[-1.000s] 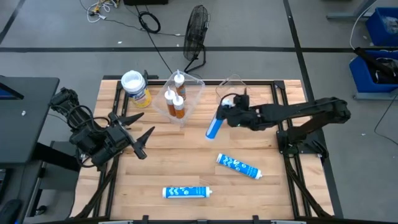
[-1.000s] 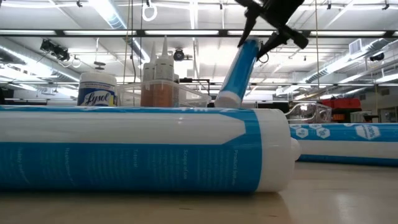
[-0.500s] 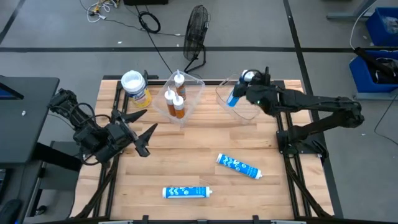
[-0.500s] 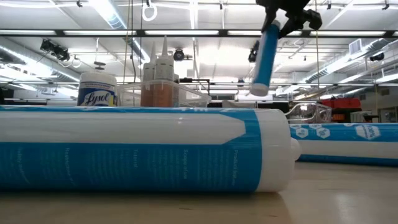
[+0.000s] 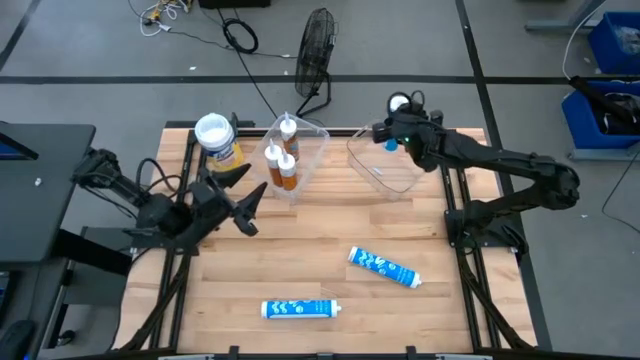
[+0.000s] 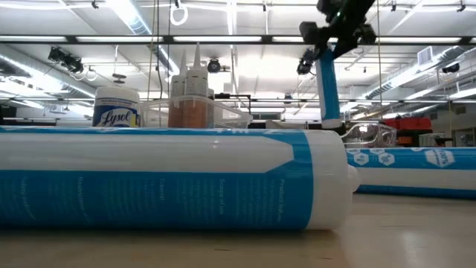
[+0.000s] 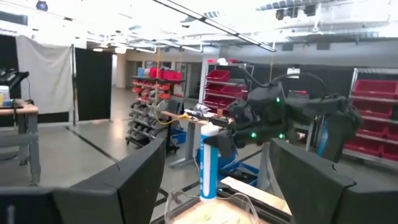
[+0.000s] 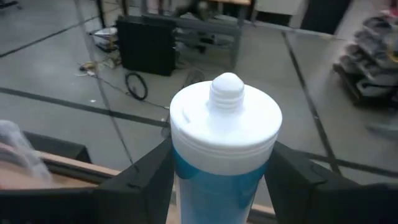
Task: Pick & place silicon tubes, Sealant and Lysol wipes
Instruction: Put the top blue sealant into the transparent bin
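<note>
My right gripper (image 5: 397, 131) is shut on a blue-and-white sealant tube (image 6: 326, 88), held upright high over the clear bin (image 5: 385, 172) at the table's far right. The tube also shows in the left wrist view (image 7: 209, 165). My left gripper (image 5: 243, 191) is open and empty, just near of the yellow Lysol wipes canister (image 5: 218, 141), which stands upright at the far left. Slim orange-brown tubes (image 5: 283, 162) stand in a second clear bin. Two more blue tubes (image 5: 384, 267) (image 5: 300, 309) lie on their sides on the table. My right gripper pinches the tube's blue body just below its white capped end (image 8: 224, 163), one finger (image 8: 146, 180) on each side. The fingers come from the table's right and lie across the tube. The tube is upright, cap up, and its lower end (image 6: 327, 117) hangs clear of the bin.
A standing fan (image 5: 316, 50) and cables lie on the floor beyond the far edge. The nearest lying tube (image 6: 171, 179) fills most of the low view. There is bare wood between my left gripper and the lying tubes.
My right gripper has carried the tube from mid-table toward the far edge and up, over the right-hand clear bin. The tube has swung from a slant to upright. My left gripper has moved a little toward the right and far, toward the Lysol canister, staying open.
</note>
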Robot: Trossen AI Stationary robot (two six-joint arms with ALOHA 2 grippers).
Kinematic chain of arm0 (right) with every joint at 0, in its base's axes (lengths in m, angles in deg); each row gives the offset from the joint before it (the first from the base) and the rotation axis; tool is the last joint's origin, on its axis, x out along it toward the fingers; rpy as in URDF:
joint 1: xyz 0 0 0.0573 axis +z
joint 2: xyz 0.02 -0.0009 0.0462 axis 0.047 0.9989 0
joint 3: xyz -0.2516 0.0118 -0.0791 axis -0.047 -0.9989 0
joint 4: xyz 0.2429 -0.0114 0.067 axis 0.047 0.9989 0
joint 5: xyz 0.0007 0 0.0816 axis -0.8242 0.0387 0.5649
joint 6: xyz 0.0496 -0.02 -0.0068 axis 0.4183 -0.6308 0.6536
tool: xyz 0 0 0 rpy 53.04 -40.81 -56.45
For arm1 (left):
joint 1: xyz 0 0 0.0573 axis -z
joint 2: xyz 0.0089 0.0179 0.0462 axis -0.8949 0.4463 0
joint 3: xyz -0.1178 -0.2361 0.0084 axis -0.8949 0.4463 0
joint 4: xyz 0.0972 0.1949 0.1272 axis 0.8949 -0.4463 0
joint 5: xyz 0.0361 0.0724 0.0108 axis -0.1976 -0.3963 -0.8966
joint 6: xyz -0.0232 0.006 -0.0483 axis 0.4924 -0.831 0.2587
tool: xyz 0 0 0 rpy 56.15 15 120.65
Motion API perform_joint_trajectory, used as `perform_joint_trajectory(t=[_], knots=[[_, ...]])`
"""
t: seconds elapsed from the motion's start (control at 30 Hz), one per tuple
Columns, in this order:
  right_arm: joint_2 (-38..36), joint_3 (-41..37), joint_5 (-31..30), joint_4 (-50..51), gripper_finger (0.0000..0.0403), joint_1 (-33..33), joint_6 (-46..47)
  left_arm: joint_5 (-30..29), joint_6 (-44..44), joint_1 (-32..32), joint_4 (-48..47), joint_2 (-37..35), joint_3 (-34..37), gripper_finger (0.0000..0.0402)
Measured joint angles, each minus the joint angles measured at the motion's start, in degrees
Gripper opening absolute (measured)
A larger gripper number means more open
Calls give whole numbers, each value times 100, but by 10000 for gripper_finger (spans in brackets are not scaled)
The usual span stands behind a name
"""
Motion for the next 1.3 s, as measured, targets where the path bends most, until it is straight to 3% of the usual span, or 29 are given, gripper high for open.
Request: perform_joint_trajectory(t=[0.17, 0.37, 0.53, 0.7, 0.9, 1.3], knots=[[0, -777, 372, -1571, 205, -92, -323, 156, 74, -105, -1, 2, 0, 291], [0, -1521, 496, -2199, 205, -350, -272, 170, 182, -128, -3, 2, 0, 291], [0, -2000, 1064, -2994, 205, -722, -448, 335, 423, -128, -42, 2, 0, 291], [48, -2205, 1166, -3368, 205, -943, -534, 365, 748, -128, -44, 2, 0, 291], [357, -2244, 1745, -3626, 205, -1010, -768, 365, 1109, -129, -74, 2, 0, 291], [726, -2241, 1777, -3767, 205, -1013, -929, 385, 1310, -267, -82, 2, 0, 291]])
